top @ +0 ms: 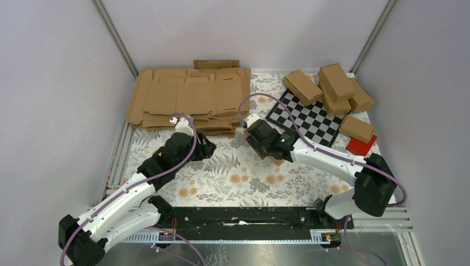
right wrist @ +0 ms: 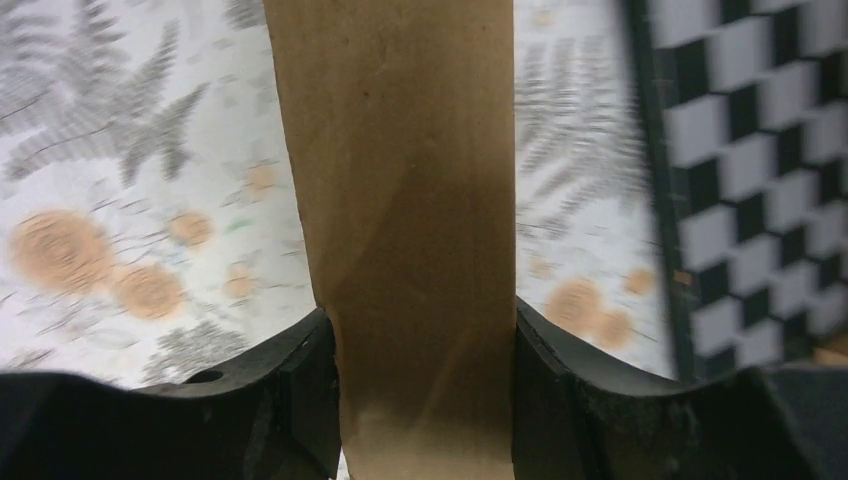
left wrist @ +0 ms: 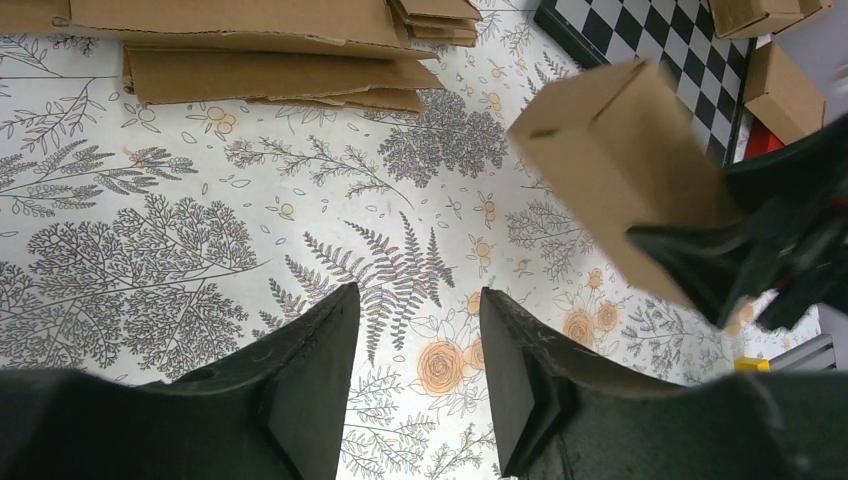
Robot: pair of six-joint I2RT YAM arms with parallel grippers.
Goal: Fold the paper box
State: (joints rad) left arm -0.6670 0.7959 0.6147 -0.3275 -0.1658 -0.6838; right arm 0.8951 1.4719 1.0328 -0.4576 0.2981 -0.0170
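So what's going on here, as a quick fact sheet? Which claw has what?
Right gripper: shut on the paper box, over the floral cloth
Left gripper: open, empty
Flat cardboard sheets: stacked at far left
Folded boxes: piled far right, by the checkered mat
Red box: beside that pile

The left fingers (left wrist: pixel 305 385) reach in from 6 o'clock, spread apart with only the flower-printed table (left wrist: pixel 150 230) showing between them. At 3 o'clock, a folded paper box (left wrist: pixel 620 170) hangs tilted above the table, gripped at its lower end by the right fingers (left wrist: pixel 690 270). A stack of flat cardboard sheets (left wrist: pixel 270 50) lies at 11 o'clock. A checkerboard (left wrist: pixel 640 35) sits at 1 o'clock, with more brown boxes (left wrist: pixel 785 90) just beyond it toward 2 o'clock.
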